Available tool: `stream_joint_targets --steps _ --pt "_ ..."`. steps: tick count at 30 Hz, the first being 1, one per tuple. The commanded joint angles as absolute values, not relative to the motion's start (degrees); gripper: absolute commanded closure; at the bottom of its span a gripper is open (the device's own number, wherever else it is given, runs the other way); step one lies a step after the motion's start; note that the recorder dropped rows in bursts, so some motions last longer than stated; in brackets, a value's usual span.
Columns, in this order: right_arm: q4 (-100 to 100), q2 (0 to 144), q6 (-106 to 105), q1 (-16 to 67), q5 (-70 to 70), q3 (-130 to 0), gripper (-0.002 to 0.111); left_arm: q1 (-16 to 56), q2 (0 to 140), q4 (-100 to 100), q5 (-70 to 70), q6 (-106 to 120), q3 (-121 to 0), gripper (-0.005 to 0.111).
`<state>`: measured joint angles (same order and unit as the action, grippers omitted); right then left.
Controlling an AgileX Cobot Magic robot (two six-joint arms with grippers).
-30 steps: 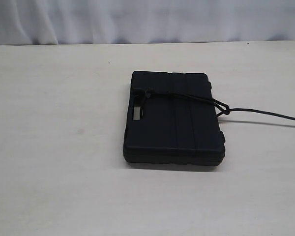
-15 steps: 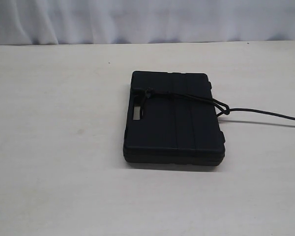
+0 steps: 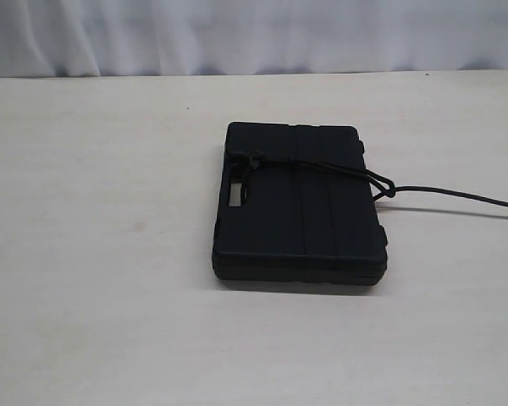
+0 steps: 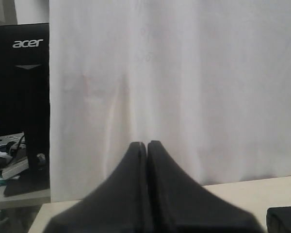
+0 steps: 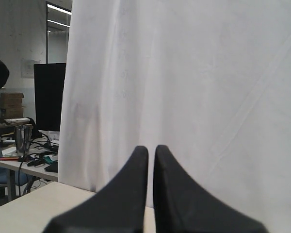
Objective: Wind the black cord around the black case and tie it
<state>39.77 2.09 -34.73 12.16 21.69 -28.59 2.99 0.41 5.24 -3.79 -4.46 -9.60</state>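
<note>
The black case (image 3: 300,207) lies flat in the middle of the table, handle slot toward the left. The black cord (image 3: 322,167) crosses its lid near the far edge, with a knot (image 3: 254,159) by the handle slot and a small loop (image 3: 386,188) at the right side; its free end (image 3: 466,199) trails off to the right over the table. Neither gripper shows in the exterior view. In the left wrist view my left gripper (image 4: 146,144) is shut and empty, facing the white curtain, with a corner of the case (image 4: 283,218) at the edge. My right gripper (image 5: 151,149) is shut on nothing, also facing the curtain.
A white curtain (image 3: 254,34) hangs behind the pale table (image 3: 93,254). Past the curtain's edge stand a black monitor (image 4: 19,97) and a cluttered desk (image 5: 24,150).
</note>
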Motion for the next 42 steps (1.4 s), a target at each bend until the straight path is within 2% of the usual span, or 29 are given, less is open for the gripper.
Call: stream_joint_targets --steps 1,15,31,37,42 --pt "39.84 1.80 -35.07 12.21 21.76 -28.26 0.104 1.48 0.00 5.23 -0.31 -4.17 -5.67 0.107" --pt "39.84 1.80 -35.07 12.21 21.76 -28.26 0.104 0.82 0.00 5.34 5.30 -4.28 0.00 0.107" --pt "39.84 1.80 -35.07 12.21 21.76 -28.26 0.104 0.82 0.00 5.24 -4.42 -1.33 0.00 0.107" --pt "39.84 1.80 -35.07 12.21 21.76 -28.26 0.104 3.99 0.00 5.13 -5.51 -1.33 0.00 0.107" --pt "39.84 1.80 -35.07 12.21 21.76 -28.26 0.104 2.89 0.00 5.35 -7.65 -1.23 0.00 0.107"
